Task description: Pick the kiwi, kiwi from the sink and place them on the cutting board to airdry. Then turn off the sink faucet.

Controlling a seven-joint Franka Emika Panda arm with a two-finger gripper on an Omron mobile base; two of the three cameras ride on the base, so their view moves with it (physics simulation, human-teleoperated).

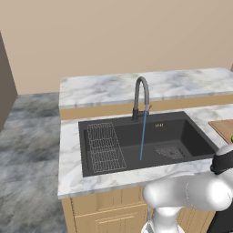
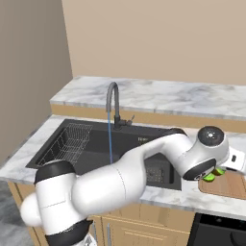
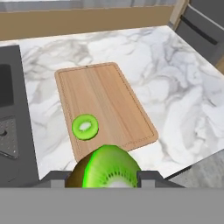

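Note:
My gripper (image 3: 105,179) is shut on a kiwi (image 3: 105,168), a cut half with its bright green face up, held over the near edge of the cutting board (image 3: 105,92). The other kiwi (image 3: 85,127) lies flat on the board's near left part. From the right base view, green kiwi (image 2: 210,177) peeks out under the wrist above the cutting board (image 2: 230,185). The sink (image 1: 182,132) is left of the board. Water runs in a thin blue stream from the sink faucet (image 1: 141,91) into the basin.
A wire rack (image 1: 104,145) sits in the sink's left half and a mesh drain grate (image 1: 170,151) at its right. Marble counter (image 3: 175,87) surrounds the board. A dark appliance (image 3: 201,26) stands past the counter's right end.

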